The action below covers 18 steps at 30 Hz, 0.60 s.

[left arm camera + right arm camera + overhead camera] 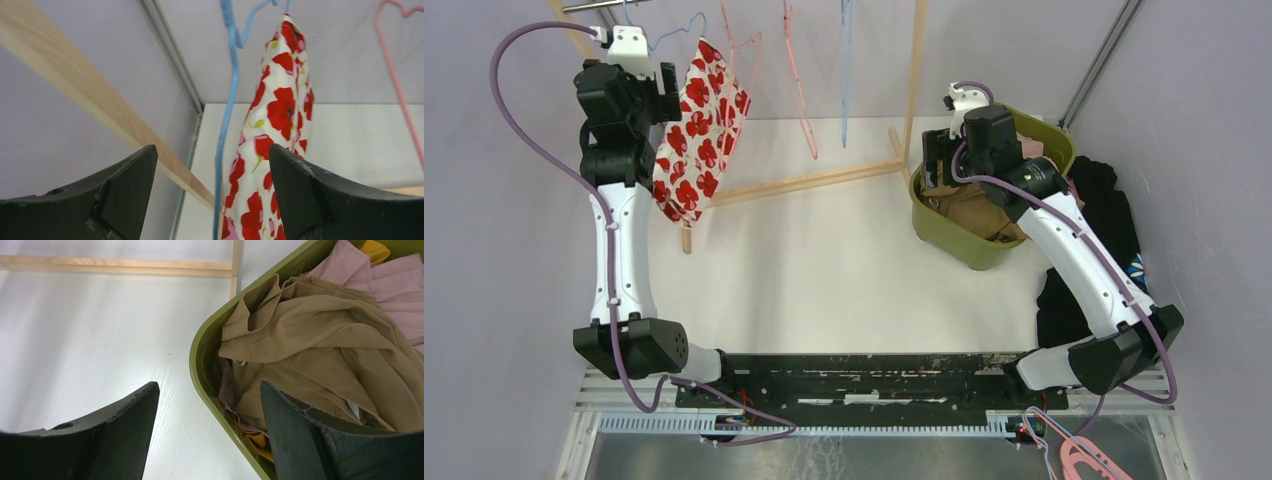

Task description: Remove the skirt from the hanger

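A white skirt with red poppies (698,128) hangs on a blue wire hanger (674,30) from the rail at the far left. In the left wrist view the skirt (280,115) hangs just past my open fingers, with the blue hanger (230,90) to its left. My left gripper (664,88) is raised beside the skirt's upper left edge, open and empty (212,155). My right gripper (936,160) is open and empty over the near-left rim of the green bin (944,235), also seen in the right wrist view (209,392).
Pink hangers (796,70) and a blue one (846,60) hang from the wooden rack (824,180). The green bin (200,365) holds tan (310,340), pink and yellow clothes. A dark garment pile (1114,220) lies at the right. A pink hanger (1079,455) lies at the near edge.
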Each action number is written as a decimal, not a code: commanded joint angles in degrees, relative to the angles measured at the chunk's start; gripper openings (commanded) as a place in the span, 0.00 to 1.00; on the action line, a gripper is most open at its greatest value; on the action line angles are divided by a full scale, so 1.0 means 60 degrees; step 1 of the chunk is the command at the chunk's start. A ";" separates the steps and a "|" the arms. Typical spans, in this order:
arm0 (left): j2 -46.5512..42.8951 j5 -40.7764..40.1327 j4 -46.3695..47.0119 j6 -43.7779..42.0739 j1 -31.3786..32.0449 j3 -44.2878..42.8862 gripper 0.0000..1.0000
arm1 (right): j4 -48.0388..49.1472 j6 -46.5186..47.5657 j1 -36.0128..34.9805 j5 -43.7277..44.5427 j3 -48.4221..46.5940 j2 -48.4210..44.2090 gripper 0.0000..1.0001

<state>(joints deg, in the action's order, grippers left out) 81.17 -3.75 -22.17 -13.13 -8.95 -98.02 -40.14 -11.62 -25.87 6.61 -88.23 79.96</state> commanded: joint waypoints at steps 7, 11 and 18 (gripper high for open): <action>0.0242 0.3016 0.0845 0.1289 -0.0032 -0.0019 0.70 | 0.0533 -0.0099 -0.0051 -0.0033 0.0147 -0.0140 0.80; 0.0357 0.2986 0.0677 0.1419 -0.0032 -0.0031 0.47 | 0.0527 -0.0039 -0.0053 -0.0019 0.0200 -0.0123 0.80; 0.0510 0.2988 0.0724 0.1515 -0.0217 0.0619 0.03 | 0.0483 -0.0023 -0.0053 -0.0004 0.0290 -0.0182 0.79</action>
<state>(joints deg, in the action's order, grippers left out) 82.98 11.62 -19.53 -5.89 -9.34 -96.47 -39.48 -11.68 -25.87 6.48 -86.83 79.96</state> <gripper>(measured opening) 0.080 0.791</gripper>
